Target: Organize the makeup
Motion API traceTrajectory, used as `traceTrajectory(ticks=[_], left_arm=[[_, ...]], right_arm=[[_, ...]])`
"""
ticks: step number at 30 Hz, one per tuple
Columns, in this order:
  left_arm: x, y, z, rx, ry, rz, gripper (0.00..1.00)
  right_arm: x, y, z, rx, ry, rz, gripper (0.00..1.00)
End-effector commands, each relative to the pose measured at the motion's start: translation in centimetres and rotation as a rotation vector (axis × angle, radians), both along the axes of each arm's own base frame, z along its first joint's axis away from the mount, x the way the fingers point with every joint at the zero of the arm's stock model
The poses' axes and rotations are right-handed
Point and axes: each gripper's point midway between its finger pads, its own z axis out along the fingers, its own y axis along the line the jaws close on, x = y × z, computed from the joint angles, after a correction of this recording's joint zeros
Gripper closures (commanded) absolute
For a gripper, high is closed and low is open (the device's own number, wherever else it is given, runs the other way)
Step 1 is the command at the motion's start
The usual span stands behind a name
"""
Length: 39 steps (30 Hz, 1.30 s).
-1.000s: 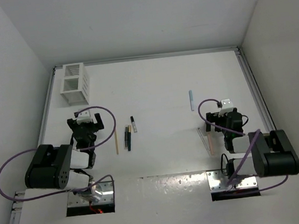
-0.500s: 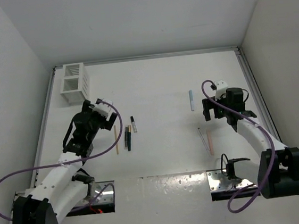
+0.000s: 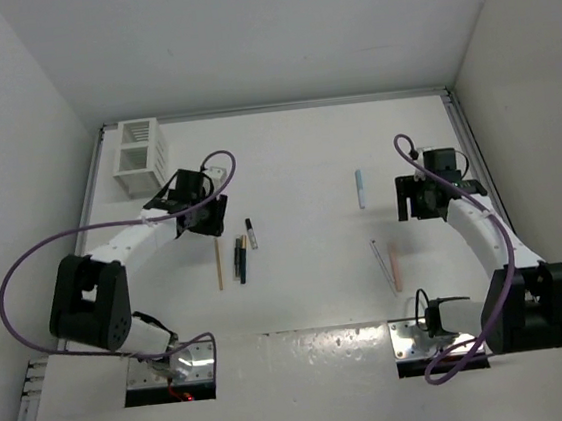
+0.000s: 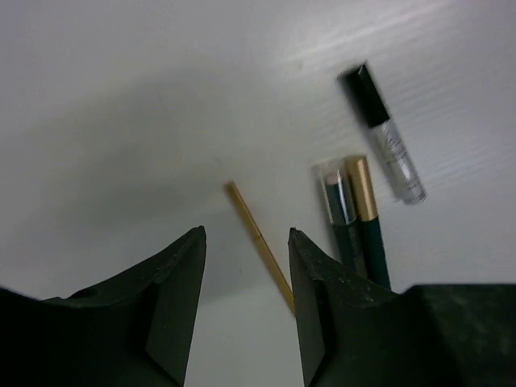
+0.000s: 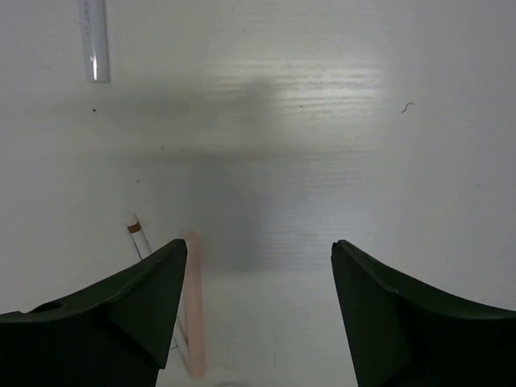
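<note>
Left wrist view showed the left gripper (image 4: 246,235) with jaws apart and empty near the tan stick (image 4: 262,248) and gold-ended pencil (image 4: 367,222) on the desk (image 4: 121,97). Right wrist view showed the right gripper (image 5: 260,246) with jaws apart near the pink stick (image 5: 193,306). Only top external showed the slatted box (image 3: 140,157).

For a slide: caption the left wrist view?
Empty left gripper over tan stick, beside dark pencils and clear tube.

Right wrist view: light blue tube (image 5: 95,40) cut by top edge; pink stick (image 5: 193,306) seemingly blurred.
</note>
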Motion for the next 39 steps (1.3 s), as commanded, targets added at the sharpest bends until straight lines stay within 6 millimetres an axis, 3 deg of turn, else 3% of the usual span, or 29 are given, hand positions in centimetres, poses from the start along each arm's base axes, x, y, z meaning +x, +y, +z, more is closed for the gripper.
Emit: traceTrajectory(ticks=[1,4,10,15,17,20,23,24,26,29,32,34,35,37,38,39], left_arm=[[-3.5,1.0,-2.5,0.030,0.204,0.087,0.49],[-3.4,0.1,-2.9,0.031,0.190,0.073,0.48],[-3.4,1.2,-5.6,0.067,0.252,0.211,0.48],[-4.1,0.8,-8.2,0.107,0.292,0.214,0.49],[-3.7,0.8,-8.4,0.109,0.278,0.218,0.51],[-3.9,1.4,-9.5,0.138,0.291,0.240,0.58],[-3.8,1.8,-10.1,0.153,0.294,0.281,0.78],[-3.9,2.0,-10.3,0.163,0.290,0.287,0.90],[-3.6,2.4,-10.5,0.159,0.286,0.316,1.00],[-3.3,2.6,-10.4,0.149,0.279,0.335,1.00],[-1.5,1.4,-8.7,0.118,0.242,0.275,1.00],[0.6,1.0,-6.2,0.091,0.176,0.254,1.00],[2.7,0.4,-3.8,0.081,0.110,0.227,1.00],[5.0,-0.2,-0.6,0.045,0.034,0.195,1.00],[7.2,-0.3,3.1,0.032,-0.064,0.173,1.00],[8.4,-0.6,5.2,0.025,-0.122,0.157,1.00]], right_arm=[[-1.3,0.4,0.0,0.012,0.084,-0.061,0.27],[-1.6,0.3,-0.1,0.005,0.094,-0.067,0.27],[-2.6,-0.1,-0.7,-0.020,0.084,-0.068,0.27],[-2.9,-0.7,-0.4,-0.058,0.057,-0.058,0.27],[-3.0,-0.8,-0.6,-0.065,0.053,-0.054,0.27],[-2.9,-1.0,-0.4,-0.075,0.044,-0.058,0.27],[-3.0,-1.1,-0.4,-0.079,0.037,-0.052,0.27],[-2.9,-1.1,-0.2,-0.083,0.028,-0.050,0.27],[-2.8,-1.3,0.1,-0.094,0.015,-0.049,0.27],[-2.6,-1.3,0.4,-0.093,-0.006,-0.046,0.27],[-2.2,-0.8,0.4,-0.072,-0.022,-0.036,0.27],[-1.7,-0.5,0.4,-0.056,-0.038,-0.027,0.29],[-1.6,-0.1,0.3,-0.036,-0.033,-0.013,0.30],[-0.6,0.2,0.9,-0.021,-0.073,0.000,0.32],[-0.1,0.6,1.1,-0.002,-0.086,0.016,0.32],[0.3,0.7,1.3,-0.001,-0.096,0.021,0.32]])
